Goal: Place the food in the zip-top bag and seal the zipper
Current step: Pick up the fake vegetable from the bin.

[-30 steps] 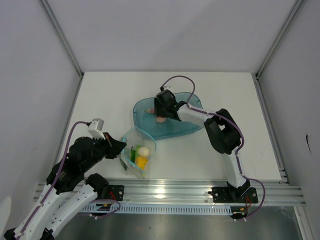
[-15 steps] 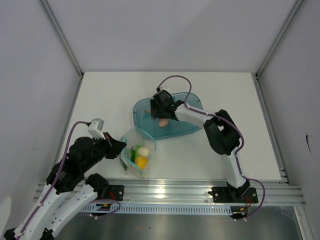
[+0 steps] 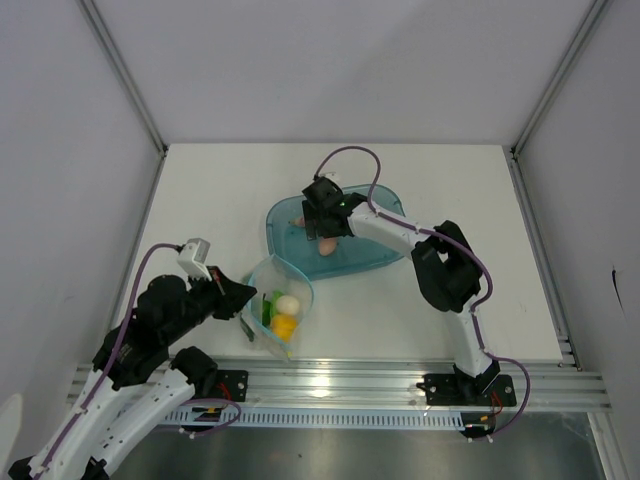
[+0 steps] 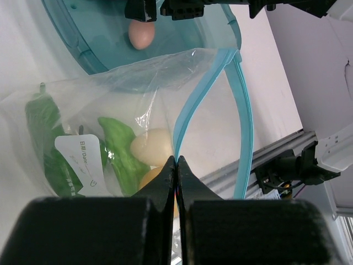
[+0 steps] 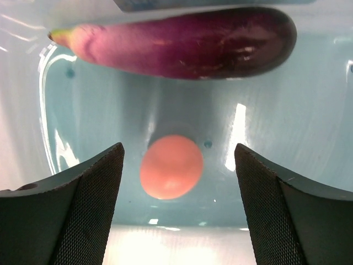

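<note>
Nearest the bases, on the left: left gripper (image 4: 176, 164), fingers pressed together, pinching the narrow light teal zipper strip (image 4: 185, 113) of the clear, crinkly zip-top bag (image 4: 110, 91). Bag mouth gaping toward the tray, with the second teal strip curving away to the right in the left wrist view.

Inside the bag, lying on the white table (image 3: 200, 200): a cream egg (image 4: 151, 147); an orange-yellow ball (image 3: 284, 325) just beside it on the side nearer the bases; a bright green chunk (image 4: 118, 139) touching the egg; a dark green long vegetable (image 4: 39, 113) at the left of the left wrist view, partly behind a white printed label (image 4: 83, 160).

Just beyond the bag's mouth, a translucent teal plastic tray (image 3: 375, 250), its near corner meeting the bag; touching or overlapping, cannot tell which.

On the tray floor, a pink ball (image 5: 171, 167), apart from the walls. Over it, right gripper (image 5: 177, 152), spread wide and holding nothing, one dark textured finger (image 5: 77, 204) on either side of the ball, neither touching it.

Farther still, close along the tray's wall, a long purple eggplant (image 5: 182, 47) on its side, stem end to the left in the right wrist view, apart from the ball.
</note>
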